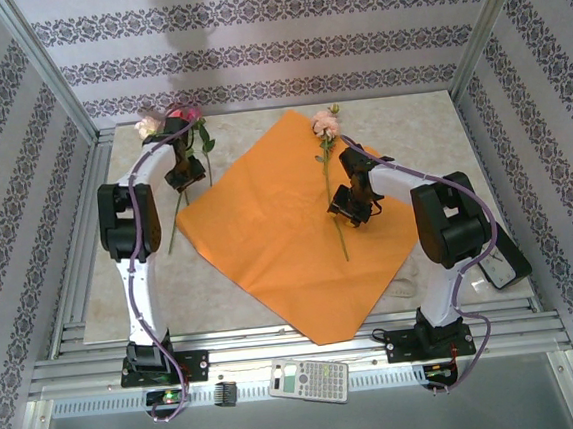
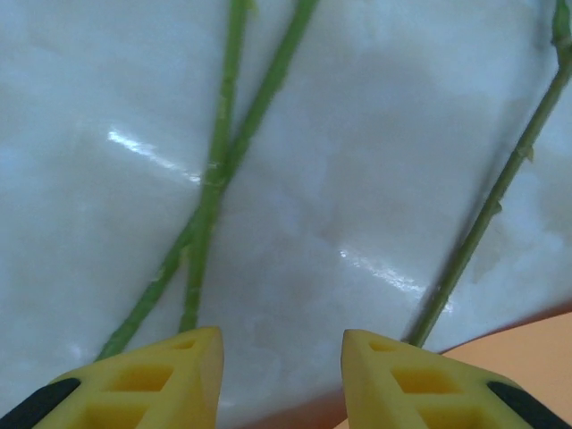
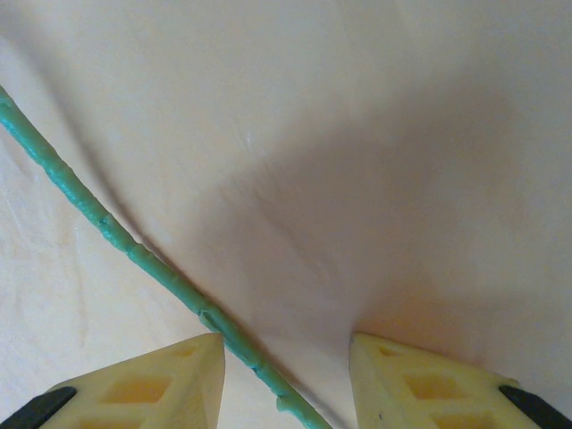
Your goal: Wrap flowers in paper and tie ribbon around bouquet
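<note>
Patterned walls enclose a pale bench (image 1: 208,297).

- Paper (image 1: 278,235): orange, flat, laid as a diamond mid-bench.
- Rose (image 1: 325,123): pink, head near the paper's far corner, rose stem (image 3: 134,250) lying across the sheet.
- Flowers (image 1: 170,122): the rest of the bunch, beside the paper's left corner, crossed stems (image 2: 214,170) on bare bench.
- Left tool (image 2: 281,344): over those stems, fingers parted, nothing between them.
- Right tool (image 3: 286,349): low over the paper, fingers parted, the rose stem passing between them close to one finger, unclamped.

Step judged in hand: gathering flowers onto the paper. To do it well, the left tool should straddle both crossed stems at their crossing, close gently, lift clear, then lay them parallel to the rose.
</note>
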Robot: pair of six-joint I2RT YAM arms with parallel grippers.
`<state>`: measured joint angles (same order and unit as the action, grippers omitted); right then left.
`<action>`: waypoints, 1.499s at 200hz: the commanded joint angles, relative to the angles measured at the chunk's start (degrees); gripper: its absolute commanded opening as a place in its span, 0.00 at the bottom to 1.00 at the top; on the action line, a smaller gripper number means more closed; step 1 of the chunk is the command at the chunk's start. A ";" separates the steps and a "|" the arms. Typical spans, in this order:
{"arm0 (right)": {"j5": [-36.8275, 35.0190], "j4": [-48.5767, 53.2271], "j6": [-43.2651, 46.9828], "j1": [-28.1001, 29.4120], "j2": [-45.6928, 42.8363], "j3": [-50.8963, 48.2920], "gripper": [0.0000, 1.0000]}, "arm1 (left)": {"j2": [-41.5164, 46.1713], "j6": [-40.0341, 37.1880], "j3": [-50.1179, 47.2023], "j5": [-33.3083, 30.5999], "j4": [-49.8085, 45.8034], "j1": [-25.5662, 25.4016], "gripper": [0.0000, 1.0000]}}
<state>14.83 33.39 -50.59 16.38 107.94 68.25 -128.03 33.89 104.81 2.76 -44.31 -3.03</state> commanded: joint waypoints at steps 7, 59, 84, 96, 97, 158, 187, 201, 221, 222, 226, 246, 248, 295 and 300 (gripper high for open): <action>-0.95 2.36 1.01 0.59 -0.56 0.04 0.43 | -2.03 -5.22 3.98 0.34 3.73 -2.17 0.43; -0.36 2.80 1.29 0.41 -0.80 -0.30 0.43 | -8.96 -8.08 11.23 -4.85 5.73 -3.99 0.53; -0.04 2.76 1.30 0.48 -0.89 -0.57 0.43 | -13.63 -9.16 18.86 -6.25 3.41 -4.41 0.53; 0.16 2.74 1.29 0.46 -1.02 -0.75 0.43 | -15.67 -9.70 21.89 -6.71 2.93 -4.58 0.53; 0.18 2.74 1.28 0.48 -1.04 -0.75 0.43 | -15.80 -9.76 22.17 -6.71 2.92 -4.60 0.53; 0.48 2.75 1.15 0.49 -2.16 -1.71 0.43 | -22.50 -9.10 29.20 -7.82 -1.38 -4.43 0.29; 0.46 2.63 0.89 0.46 -2.22 -1.98 0.43 | -22.60 -9.86 29.04 -7.19 -1.61 -4.53 0.11; 0.46 2.61 0.88 0.46 -2.21 -1.90 0.43 | -21.74 -10.80 29.00 -8.87 -1.92 -4.76 0.02; 0.18 2.73 0.82 0.41 -2.14 -1.74 0.43 | -18.74 -12.62 28.94 -12.75 -1.73 -5.10 0.00; 0.14 2.73 0.83 0.45 -2.13 -1.68 0.43 | -18.62 -12.67 28.95 -12.94 -1.74 -5.12 0.00; 0.15 2.68 0.89 0.46 -2.06 -1.65 0.43 | -17.71 -12.98 28.91 -14.00 -1.74 -5.15 0.00; 0.21 2.56 0.96 0.24 -1.65 -1.54 0.43 | -12.47 -15.16 28.53 -21.76 -2.17 -5.56 0.00; 0.22 2.61 0.98 0.26 -1.61 -1.54 0.43 | -11.86 -15.45 28.36 -22.45 -2.15 -5.58 0.00; 0.52 2.30 1.29 -0.30 -1.15 -1.63 0.43 | 1.23 -23.49 21.62 -33.65 1.38 -5.82 0.00; 0.55 2.31 1.38 -0.31 -1.07 -1.58 0.44 | 2.41 -24.29 21.00 -34.50 1.71 -5.85 0.00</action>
<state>14.96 34.04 -50.13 16.34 106.87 66.98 -134.04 16.14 127.96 -22.74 -44.36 -8.58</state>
